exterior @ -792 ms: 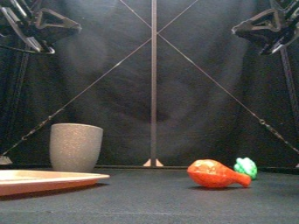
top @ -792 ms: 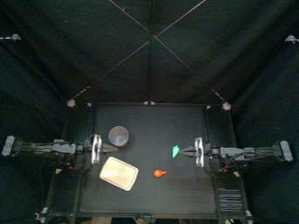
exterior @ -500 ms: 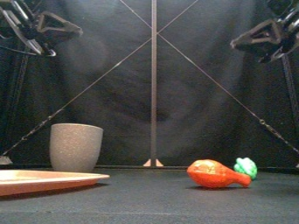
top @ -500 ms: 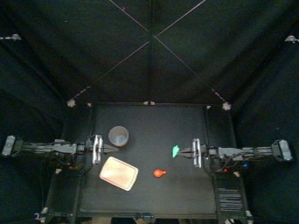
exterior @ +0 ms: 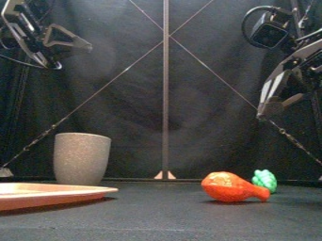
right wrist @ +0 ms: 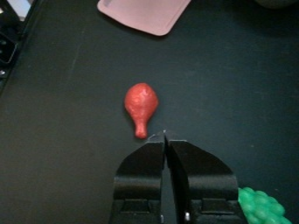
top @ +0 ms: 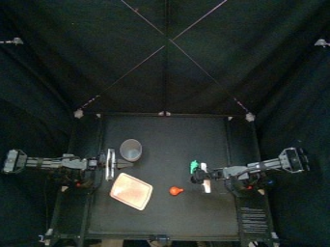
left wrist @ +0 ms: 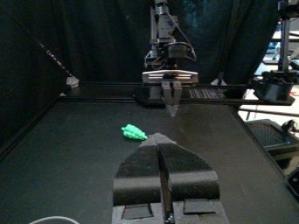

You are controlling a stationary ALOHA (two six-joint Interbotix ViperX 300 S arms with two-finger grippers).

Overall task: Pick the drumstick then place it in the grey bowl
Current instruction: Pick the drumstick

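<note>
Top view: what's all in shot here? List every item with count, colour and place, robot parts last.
drumstick: one, red-orange, lying front-centre on the table
green toy: one, green, just behind the drumstick, to its right
grey bowl: one, speckled grey, upright, left of centre
pink tray: one, pink, front left, beside the drumstick
left gripper: jaws shut, at the left edge
right gripper: jaws shut, above the table near the green toy

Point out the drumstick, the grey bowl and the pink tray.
drumstick (exterior: 227,186), front view, fat end
grey bowl (exterior: 82,158), front view, side wall
pink tray (top: 130,190), top view, bare middle
</note>
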